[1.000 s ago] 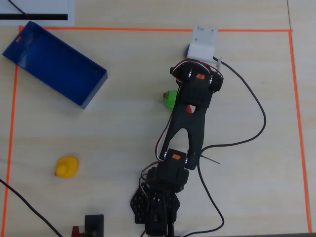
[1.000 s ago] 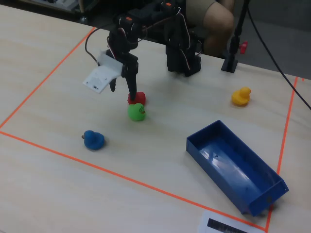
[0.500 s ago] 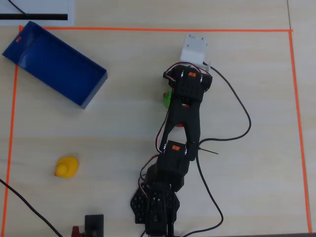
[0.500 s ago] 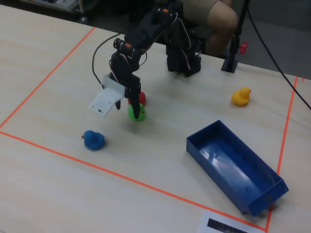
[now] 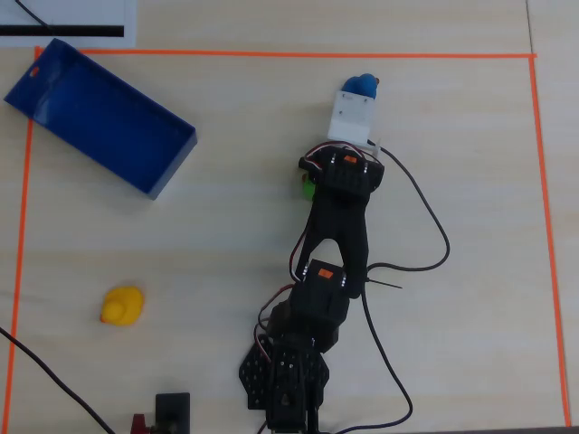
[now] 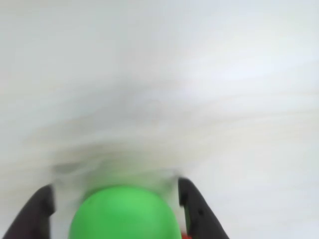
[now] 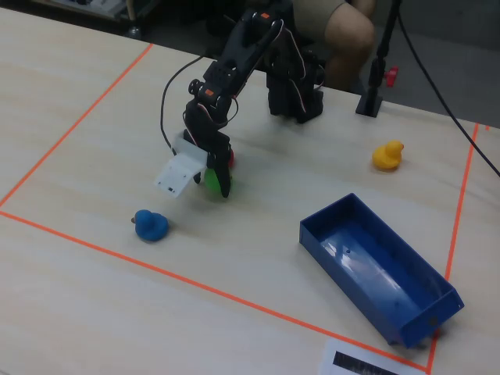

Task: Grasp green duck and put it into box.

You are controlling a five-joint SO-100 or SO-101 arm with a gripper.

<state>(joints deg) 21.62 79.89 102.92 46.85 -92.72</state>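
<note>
One tool: I see it spread, fingers either side of the green duck, contact unclear.
Duck: largely arm-hidden overhead.
Box: well apart.

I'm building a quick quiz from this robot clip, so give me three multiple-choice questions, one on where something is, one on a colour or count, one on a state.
1. Where is the green duck?
A. Between the gripper fingers
B. Inside the box
C. Beside the yellow duck

2. What colour is the box?
A. Red
B. Dark blue
C. White

3. What does the box hold?
A. Two ducks
B. The blue duck
C. Nothing

Answers:
1 A, the wrist view shows a finger on each side of it.
2 B, seen in the fixed view.
3 C, its floor is bare.
</note>
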